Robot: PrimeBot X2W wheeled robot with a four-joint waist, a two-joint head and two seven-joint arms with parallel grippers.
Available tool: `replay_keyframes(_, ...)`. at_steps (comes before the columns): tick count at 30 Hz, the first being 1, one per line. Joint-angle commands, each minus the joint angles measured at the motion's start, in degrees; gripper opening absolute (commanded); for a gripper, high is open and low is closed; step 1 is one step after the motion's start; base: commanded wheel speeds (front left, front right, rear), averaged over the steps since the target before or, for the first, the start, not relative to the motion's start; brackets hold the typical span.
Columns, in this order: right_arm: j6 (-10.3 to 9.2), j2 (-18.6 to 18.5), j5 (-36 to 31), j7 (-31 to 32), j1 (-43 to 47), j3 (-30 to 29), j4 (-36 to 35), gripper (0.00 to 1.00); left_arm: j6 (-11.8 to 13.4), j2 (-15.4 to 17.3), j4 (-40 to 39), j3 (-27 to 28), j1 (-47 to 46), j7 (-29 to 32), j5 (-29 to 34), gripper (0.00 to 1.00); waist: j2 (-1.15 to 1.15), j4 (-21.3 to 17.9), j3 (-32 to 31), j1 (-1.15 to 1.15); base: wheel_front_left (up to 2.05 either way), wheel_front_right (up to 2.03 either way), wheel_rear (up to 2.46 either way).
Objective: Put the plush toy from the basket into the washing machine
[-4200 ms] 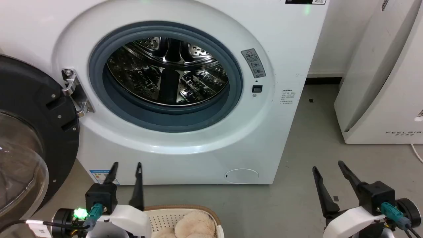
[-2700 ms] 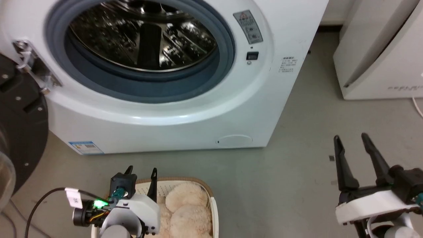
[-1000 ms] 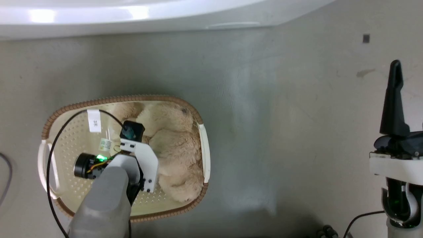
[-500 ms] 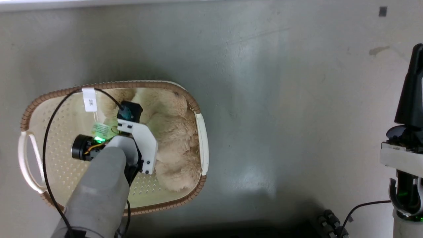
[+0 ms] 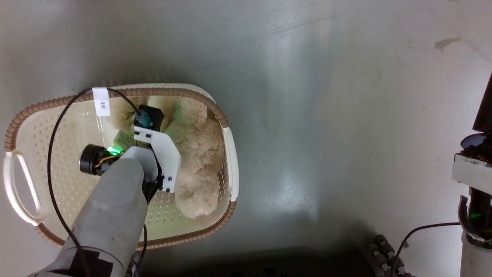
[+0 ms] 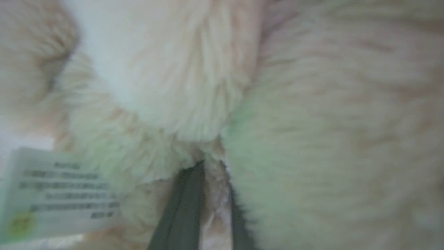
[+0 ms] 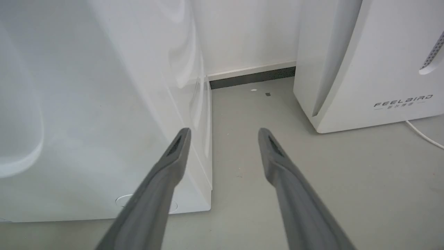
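Note:
The oval cream basket (image 5: 229, 154) with a brown rim stands on the grey floor at the left of the head view. The fluffy cream-beige plush toy (image 5: 196, 154) lies along its right side. My left arm reaches down into the basket, and its wrist covers the fingers there. Close up, the left gripper (image 6: 213, 166) is buried in the plush toy (image 6: 312, 121), its two dark fingers nearly together with a tuft of fur pinched between them. My right gripper (image 7: 223, 133) hangs open and empty beside the washing machine (image 7: 104, 104), whose white side and lower front show.
The white slanted FEELBIRD appliance (image 7: 364, 62) stands right of the washing machine, with a strip of grey floor between them. A printed label (image 6: 59, 191) lies beside the toy. A black cable with a white tag (image 5: 100, 102) loops over the basket. A dark cable bundle (image 5: 384, 254) lies at the lower right.
The head camera has tipped down from the washing machine to the basket. My left gripper has gone down into the basket and closed into the toy's fur. The right gripper stays open.

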Motion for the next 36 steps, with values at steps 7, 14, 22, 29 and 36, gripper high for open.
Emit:
replay_keyframes(7,-0.04,-0.01,0.3,-0.49,-0.02,0.09,2.32,1.0,-0.52,0.06,2.24,-1.12,3.27,-1.81,-0.58,0.0,0.0,-0.64,-5.55,0.0,0.0,0.0,0.0)
replay_keyframes(14,-0.04,-0.01,-0.24,-0.49,2.26,0.21,5.69,1.0,-1.3,-0.39,2.24,-3.04,6.89,-5.61,-0.15,0.0,0.0,-0.6,-13.24,0.0,0.0,0.0,0.0)
replay_keyframes(22,-0.04,-0.01,-1.72,-0.49,6.18,0.65,8.17,1.0,-2.12,-2.11,2.24,-5.29,11.48,-11.75,-0.14,0.0,0.0,1.11,-22.83,0.0,0.0,0.0,0.0)
replay_keyframes(29,-0.04,-0.01,-4.02,-0.49,10.27,2.23,9.84,1.0,-2.09,-3.29,2.24,-6.2,16.15,-16.65,-0.77,0.0,0.0,2.69,-30.87,0.0,0.0,0.0,0.0)
replay_keyframes(36,-0.04,-0.01,-4.41,-0.49,13.94,2.83,11.04,1.0,-1.81,-3.95,2.22,-7.44,19.42,-20.96,-0.87,0.0,0.0,3.92,-37.46,0.0,0.0,0.0,0.0)
